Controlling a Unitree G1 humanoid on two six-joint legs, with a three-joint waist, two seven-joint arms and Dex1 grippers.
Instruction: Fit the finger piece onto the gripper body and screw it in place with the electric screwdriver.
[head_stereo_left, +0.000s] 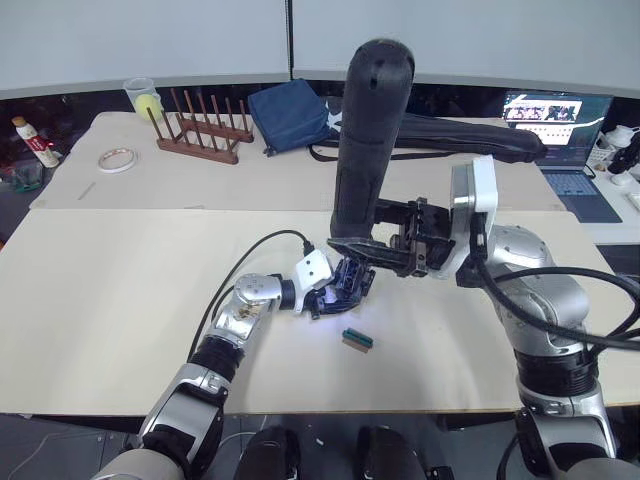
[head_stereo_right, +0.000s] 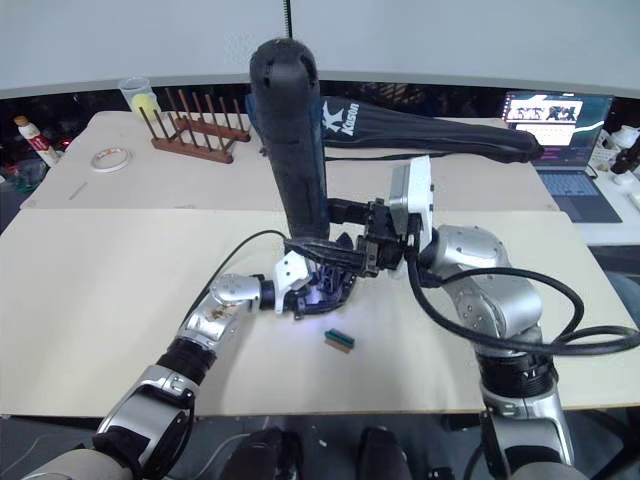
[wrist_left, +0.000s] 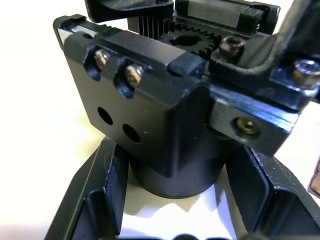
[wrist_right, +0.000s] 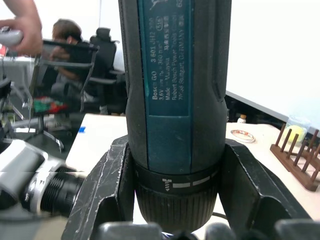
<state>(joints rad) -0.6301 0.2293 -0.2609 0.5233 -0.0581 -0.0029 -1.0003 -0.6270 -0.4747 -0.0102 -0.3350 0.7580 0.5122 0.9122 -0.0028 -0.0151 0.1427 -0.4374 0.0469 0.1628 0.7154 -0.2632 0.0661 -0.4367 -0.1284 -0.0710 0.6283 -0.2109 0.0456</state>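
My left gripper (head_stereo_left: 343, 287) is shut on the gripper body (wrist_left: 150, 115), a chunky black block with a round barrel base, held just above the table. Its fingers (wrist_left: 100, 200) clamp the barrel from both sides. Two screws and two empty holes show on the body's top block. I cannot tell the finger piece apart from the body. My right gripper (head_stereo_left: 385, 250) is shut on the electric screwdriver (head_stereo_left: 368, 140), which stands upright with its tip down above the body. A bluish light glows there. The fingers (wrist_right: 107, 185) grip the tool near its collar.
A small green block (head_stereo_left: 357, 338) lies on the table just in front of the body. At the back stand a wooden rack (head_stereo_left: 200, 132), a blue pouch (head_stereo_left: 290, 115), a long black bag (head_stereo_left: 470, 138), a tape roll (head_stereo_left: 118, 160) and a laptop (head_stereo_left: 560, 130). A person (wrist_right: 60, 35) is beyond the table.
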